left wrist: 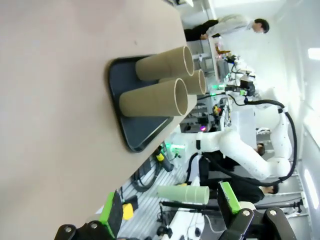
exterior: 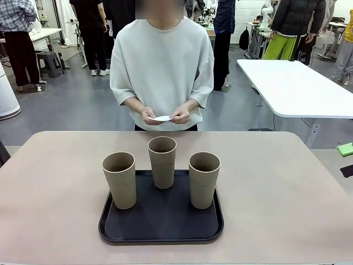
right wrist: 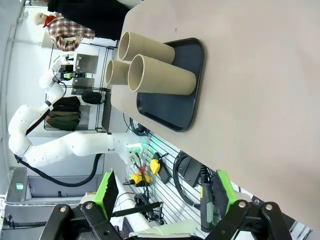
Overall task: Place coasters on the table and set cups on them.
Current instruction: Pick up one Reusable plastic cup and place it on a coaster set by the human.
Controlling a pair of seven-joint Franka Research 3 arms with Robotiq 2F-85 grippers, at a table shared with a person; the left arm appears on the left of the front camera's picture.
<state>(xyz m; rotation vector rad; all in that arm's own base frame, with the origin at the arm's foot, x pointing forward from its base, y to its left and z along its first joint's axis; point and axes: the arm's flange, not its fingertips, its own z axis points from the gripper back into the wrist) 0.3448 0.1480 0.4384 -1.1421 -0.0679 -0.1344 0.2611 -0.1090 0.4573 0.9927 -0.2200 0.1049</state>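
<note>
Three tan cups (exterior: 119,179) (exterior: 162,161) (exterior: 204,179) stand upright on a black tray (exterior: 160,233) in the middle of the beige table (exterior: 276,193). Across the table, a person holds the white coasters (exterior: 162,118) in both hands at waist height. My left gripper (left wrist: 170,207) is open and empty, off the table's side, looking at the cups (left wrist: 155,97) on the tray (left wrist: 135,135). My right gripper (right wrist: 165,192) is also open and empty beyond the opposite side, facing the cups (right wrist: 160,75) and tray (right wrist: 175,112). One of its green pads (exterior: 346,149) pokes in at the right edge.
A white table (exterior: 298,88) stands at the back right, with other people farther off. Bare tabletop lies all around the tray (exterior: 55,193). Each wrist view shows the other white arm (left wrist: 250,155) (right wrist: 60,150) beyond the table.
</note>
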